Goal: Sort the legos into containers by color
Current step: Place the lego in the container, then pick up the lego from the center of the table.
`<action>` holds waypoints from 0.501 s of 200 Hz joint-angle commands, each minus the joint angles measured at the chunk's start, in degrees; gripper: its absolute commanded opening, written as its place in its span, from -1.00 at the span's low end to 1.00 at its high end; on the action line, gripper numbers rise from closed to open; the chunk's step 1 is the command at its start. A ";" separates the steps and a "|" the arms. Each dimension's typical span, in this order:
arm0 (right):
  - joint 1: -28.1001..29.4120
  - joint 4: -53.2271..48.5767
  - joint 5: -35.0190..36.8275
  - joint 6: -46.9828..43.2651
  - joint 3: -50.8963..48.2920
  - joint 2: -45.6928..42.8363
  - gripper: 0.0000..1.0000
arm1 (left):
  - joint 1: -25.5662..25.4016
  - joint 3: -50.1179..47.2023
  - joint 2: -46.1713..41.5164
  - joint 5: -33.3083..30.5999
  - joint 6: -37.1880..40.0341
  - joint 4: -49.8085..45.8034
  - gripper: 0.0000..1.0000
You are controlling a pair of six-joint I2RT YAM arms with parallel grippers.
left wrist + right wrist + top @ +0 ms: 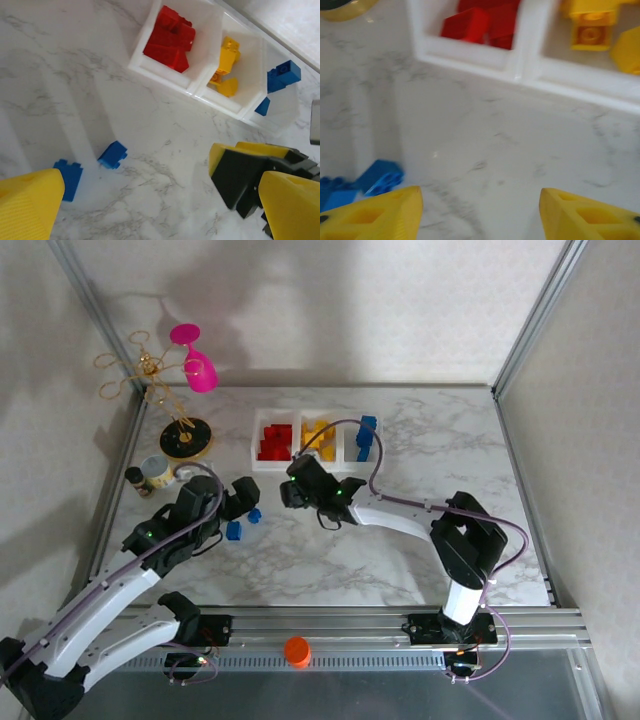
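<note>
**Yellow fingertips spread wide, two blue bricks loose on the marble**

Closest to the lens in the right wrist view, we see the right gripper with its yellow fingertips far apart and nothing between them. It hangs over bare table just in front of the containers, below the wall between the red and yellow bins. From above, we find this gripper just before the containers, at their red end.

The left gripper also stands spread and holds nothing. From above it sits in front of the containers and a little beyond their red end.

In the containers we count three sorted lots: red legos in the end bin, yellow legos in the middle one and blue legos in the far-end bin.

Two loose blue bricks lie close together on the table in front of the containers, past the red end and just beside the left gripper. The left wrist view shows them too, apart from each other and from the fingers.

A black-and-gold stand base sits beside the red end.
</note>
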 commanded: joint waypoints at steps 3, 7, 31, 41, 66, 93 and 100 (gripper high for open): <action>3.31 3.23 -1.23 1.30 0.49 3.46 0.32 | 0.45 -0.57 -3.61 -3.81 -2.88 -7.61 0.99; 3.93 3.01 -1.08 1.11 1.11 4.30 0.33 | 0.41 -0.56 -4.02 -3.87 -3.03 -8.21 0.99; 6.75 2.92 -0.70 -0.07 5.03 9.12 0.41 | 0.45 -0.21 -6.54 -4.90 -4.48 -11.39 0.99; 7.29 3.41 -1.98 -0.85 6.60 11.35 0.41 | 0.49 -0.21 -7.23 -5.44 -4.85 -12.22 0.99; 8.20 3.67 -1.86 -3.55 10.40 16.00 0.47 | 0.45 -0.30 -8.49 -5.92 -5.68 -13.28 0.99; 8.20 3.35 -1.98 -7.76 13.31 19.98 0.53 | 0.54 -0.48 -8.73 -6.17 -5.79 -13.38 0.99; 8.18 2.84 -1.48 -8.69 14.22 20.93 0.53 | 0.54 -0.41 -8.55 -6.24 -5.70 -13.30 0.99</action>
